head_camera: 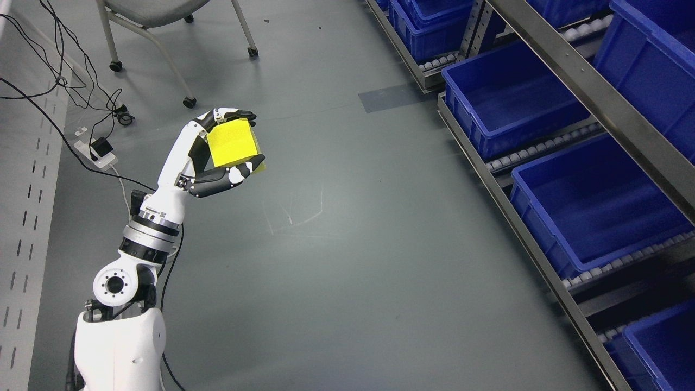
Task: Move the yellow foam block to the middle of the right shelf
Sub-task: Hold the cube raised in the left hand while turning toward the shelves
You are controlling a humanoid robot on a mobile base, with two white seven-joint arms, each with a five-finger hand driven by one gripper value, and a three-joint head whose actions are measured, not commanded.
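Grey floor, shelf (548, 228) w/ blue bins along right edge. Left hand (220, 155) grips yellow foam block (232, 142) mid-air, well apart from shelf. Should keep the pinch firm, swing right, approx. over middle bin (597, 206) before releasing.

left robot hand (217, 149) gripping yellow foam block (233, 143), blue bins (592, 201) right

yellow foam block (232, 143): 1, in left hand (220, 152)
robot arms in view: 1
blue bins (513, 98): 7 visible, several cut by frame edge
shelf (583, 87): 1 rack
chair (157, 16): 1
power strip (96, 154): 1
floor patch (390, 98): 1
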